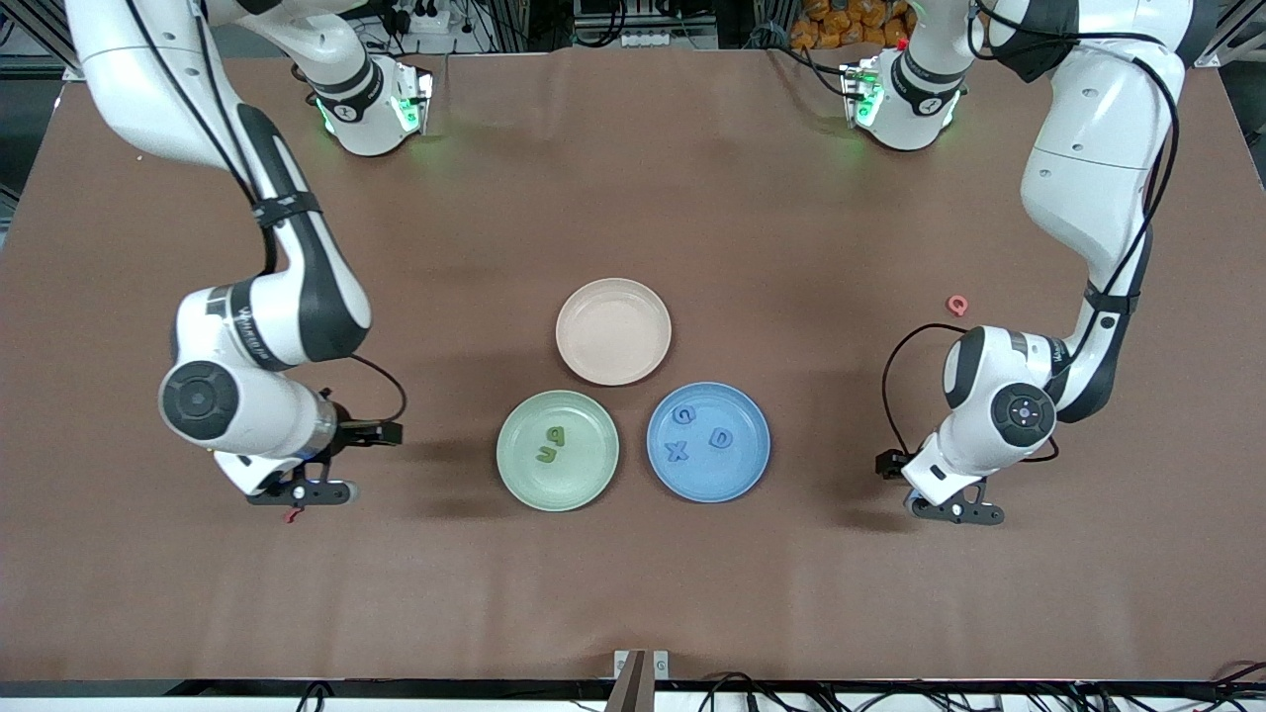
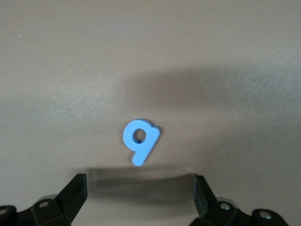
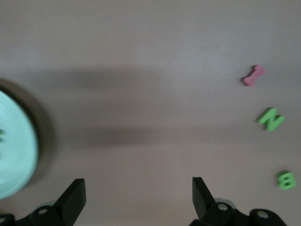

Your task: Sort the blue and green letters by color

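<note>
Nearest to the front camera are the two grippers, the left one low over the brown table (image 1: 633, 574), the right one higher. The left gripper (image 1: 954, 511) is toward the left arm's end of the table, and its fingers (image 2: 75, 193) are spread wide with nothing between them; in the left wrist view the blue b (image 2: 140, 140) lies flat on the cloth just ahead of them, not touched. The right gripper (image 1: 302, 491) is toward the right arm's end, also with its fingers (image 3: 74, 197) spread and empty; its wrist view shows the green N (image 3: 271, 118) and the green B (image 3: 286, 179) lying off to one side, with a small dark red piece (image 3: 254, 75) near the N. A little farther from the camera stand the green plate (image 1: 514, 475), which holds the green p (image 1: 557, 435) and the green u (image 1: 545, 453), and beside it the blue plate (image 1: 752, 465) with the blue G (image 1: 682, 415), the blue D (image 1: 721, 438) and the blue X (image 1: 677, 452). Farther still is the empty beige plate (image 1: 613, 331), and the pink Q (image 1: 956, 305) lies near the left arm. At least four letters remain to sort, I judge. The risk is that such thin, flat pieces slip from the fingertips, or that the right gripper takes the red piece instead of the N because they lie close together.
</note>
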Controlling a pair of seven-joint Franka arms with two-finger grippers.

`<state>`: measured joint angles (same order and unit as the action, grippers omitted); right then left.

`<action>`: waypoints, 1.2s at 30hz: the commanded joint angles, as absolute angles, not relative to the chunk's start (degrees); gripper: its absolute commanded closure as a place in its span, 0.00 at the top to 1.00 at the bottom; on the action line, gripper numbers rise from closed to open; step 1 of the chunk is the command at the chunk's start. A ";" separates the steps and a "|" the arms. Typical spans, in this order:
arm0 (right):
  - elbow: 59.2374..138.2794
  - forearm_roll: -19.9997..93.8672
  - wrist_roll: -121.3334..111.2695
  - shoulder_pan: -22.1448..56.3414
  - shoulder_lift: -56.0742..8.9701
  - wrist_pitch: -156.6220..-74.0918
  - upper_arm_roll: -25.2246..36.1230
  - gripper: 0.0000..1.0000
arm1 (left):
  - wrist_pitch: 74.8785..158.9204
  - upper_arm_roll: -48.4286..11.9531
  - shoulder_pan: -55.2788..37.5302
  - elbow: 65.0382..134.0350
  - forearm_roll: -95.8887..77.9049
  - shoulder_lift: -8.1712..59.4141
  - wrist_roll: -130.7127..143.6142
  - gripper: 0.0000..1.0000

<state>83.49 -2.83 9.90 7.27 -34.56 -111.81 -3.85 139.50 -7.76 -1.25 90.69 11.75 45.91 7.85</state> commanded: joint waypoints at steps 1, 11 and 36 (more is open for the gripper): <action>87.36 -5.88 3.00 4.75 -32.34 -112.76 -4.66 1.00 | 139.22 -6.51 -0.97 87.89 12.48 47.20 6.68 1.00; 89.64 -6.94 -16.69 -2.28 -33.40 -116.35 -4.75 1.00 | 140.10 -6.24 -1.05 87.54 11.95 47.72 9.31 1.00; 98.09 -13.62 -22.23 -7.64 -36.82 -136.05 -4.66 0.98 | 145.02 -6.24 -1.76 87.36 11.95 49.48 15.38 1.00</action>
